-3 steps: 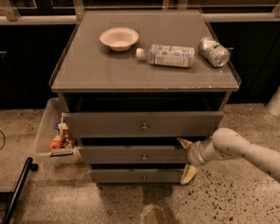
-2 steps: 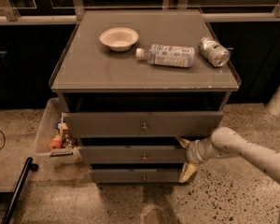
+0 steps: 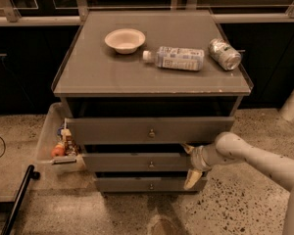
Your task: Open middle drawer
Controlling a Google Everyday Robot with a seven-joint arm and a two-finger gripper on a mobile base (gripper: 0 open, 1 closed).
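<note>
The grey cabinet has three drawer fronts. The middle drawer [image 3: 137, 162] is a shallow grey front with a small round knob [image 3: 151, 164]. It sits under the taller, wider top drawer [image 3: 112, 130], which stands pulled out. My gripper [image 3: 189, 163] is at the right end of the middle drawer front. It is open, with one pale finger [image 3: 187, 148] above the front's right corner and the other below it. The white arm [image 3: 255, 159] comes in from the right.
The narrowest bottom drawer [image 3: 137, 184] is below. On the cabinet top [image 3: 88, 77] are a white bowl [image 3: 125, 39], a lying plastic bottle [image 3: 179, 58] and a lying can [image 3: 224, 54]. A clear bin [image 3: 49, 146] with small items stands on the floor at the left.
My gripper has edged slightly left, closer against the right end of the middle drawer front. The drawers have not visibly moved.
</note>
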